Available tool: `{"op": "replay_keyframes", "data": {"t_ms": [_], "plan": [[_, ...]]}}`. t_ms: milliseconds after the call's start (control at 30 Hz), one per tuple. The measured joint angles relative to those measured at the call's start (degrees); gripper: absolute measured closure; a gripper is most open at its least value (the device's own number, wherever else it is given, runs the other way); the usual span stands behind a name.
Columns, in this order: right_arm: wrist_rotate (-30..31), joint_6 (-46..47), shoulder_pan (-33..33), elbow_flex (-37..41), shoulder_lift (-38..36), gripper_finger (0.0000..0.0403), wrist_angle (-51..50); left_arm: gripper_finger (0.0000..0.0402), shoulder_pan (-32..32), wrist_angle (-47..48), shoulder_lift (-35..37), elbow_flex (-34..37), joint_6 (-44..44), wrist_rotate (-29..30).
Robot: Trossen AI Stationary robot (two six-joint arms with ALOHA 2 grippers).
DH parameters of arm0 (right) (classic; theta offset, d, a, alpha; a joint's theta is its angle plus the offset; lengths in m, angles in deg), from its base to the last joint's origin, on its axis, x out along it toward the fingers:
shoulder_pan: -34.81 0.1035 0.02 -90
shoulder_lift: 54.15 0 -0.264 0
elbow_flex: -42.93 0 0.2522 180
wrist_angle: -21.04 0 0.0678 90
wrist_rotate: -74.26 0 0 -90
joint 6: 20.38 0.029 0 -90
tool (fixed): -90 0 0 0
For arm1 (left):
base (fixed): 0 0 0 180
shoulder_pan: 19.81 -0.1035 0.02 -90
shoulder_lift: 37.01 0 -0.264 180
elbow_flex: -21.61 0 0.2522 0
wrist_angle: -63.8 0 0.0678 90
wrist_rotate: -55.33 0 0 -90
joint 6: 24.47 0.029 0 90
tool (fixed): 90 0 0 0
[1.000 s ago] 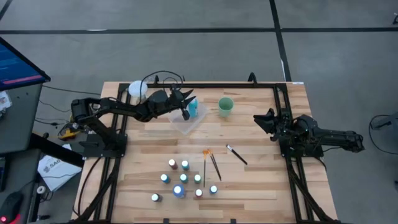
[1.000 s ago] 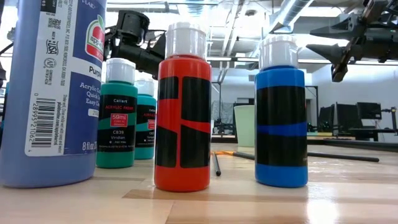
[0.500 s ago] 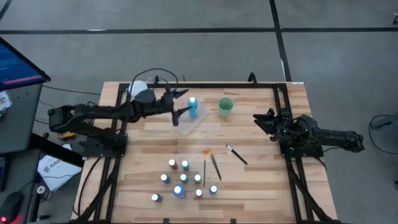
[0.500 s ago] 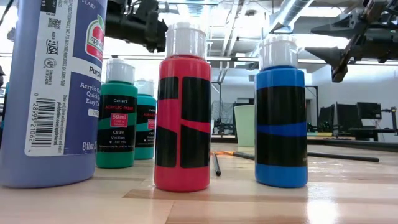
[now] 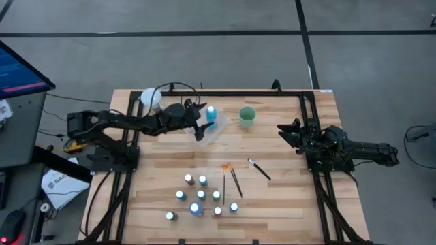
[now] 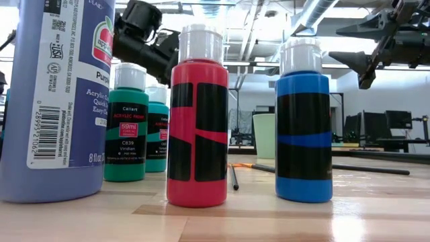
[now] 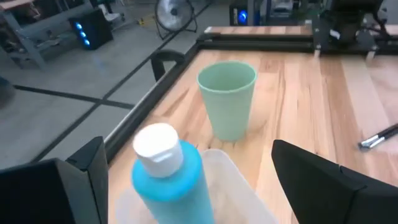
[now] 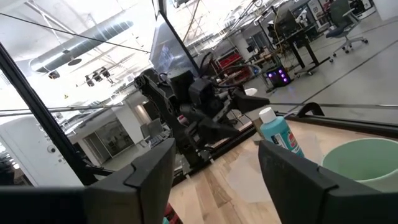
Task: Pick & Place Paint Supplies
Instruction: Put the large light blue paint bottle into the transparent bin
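1. My left gripper (image 5: 199, 124) hangs wide open beside the blue bottle (image 5: 210, 116), gripping nothing; the bottle stands upright in the tray (image 5: 216, 133), apparently delivered.
2. My right gripper (image 5: 283, 128) waits open and empty at the table's right.

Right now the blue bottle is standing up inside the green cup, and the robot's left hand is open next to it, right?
Not quite. The blue bottle stands upright in the clear plastic tray, not inside the green cup; the cup sits apart from it, beside the tray, as the high view shows. The rest holds: the left gripper is open next to the bottle.
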Motion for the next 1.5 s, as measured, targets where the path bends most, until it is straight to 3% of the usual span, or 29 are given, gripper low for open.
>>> {"op": "replay_keyframes", "data": {"t_ms": [400,600,1133,1500], "plan": [[0.00,0.13,0.02,0.00,0.00,0.0181,0.02,0.0088,-2.10,-6.78,-7.47,0.00,-2.25,0.91],[0.00,0.13,0.02,-0.02,0.02,0.0185,0.02,0.0098,-3.05,-7.80,-8.83,0.00,-3.99,-1.72],[0.00,0.15,0.00,-0.02,0.01,0.0198,0.07,0.0194,-3.77,-8.40,-10.28,-0.04,-3.18,-2.37],[0.00,0.15,0.00,-0.02,0.01,0.0209,0.08,0.0286,-6.08,-8.09,-10.36,0.00,-3.38,-3.96]]}}
